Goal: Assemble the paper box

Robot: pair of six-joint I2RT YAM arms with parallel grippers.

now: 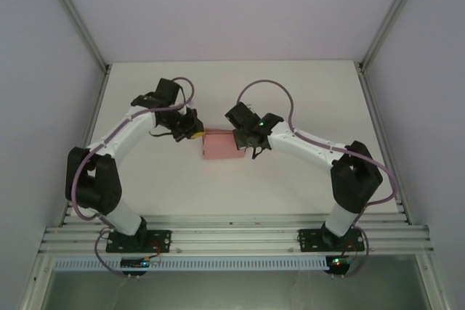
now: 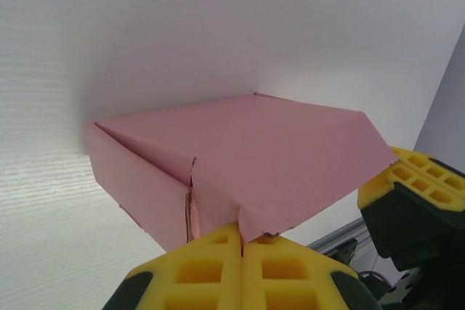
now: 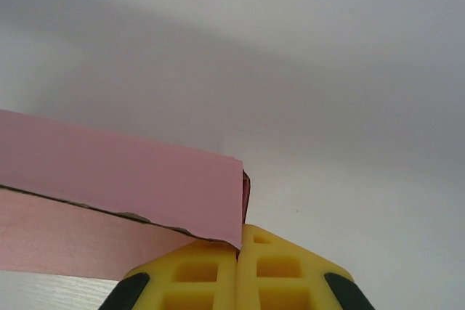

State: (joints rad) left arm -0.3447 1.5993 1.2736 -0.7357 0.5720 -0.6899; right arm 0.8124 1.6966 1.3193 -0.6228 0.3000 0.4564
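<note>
Yellow fingers of the left claw are pinching shut on a corner flap of the one pink paper box, which is held up above the table between the two claws, while the right claw is clamping its opposite edge, so any uneven pull is probably risking a tear.

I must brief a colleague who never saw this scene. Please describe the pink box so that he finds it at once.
Start at the white table and look at its middle, between the two arms. There the paper box is pinched by the left gripper and right gripper. It is the one pink, flat thing there.
</note>
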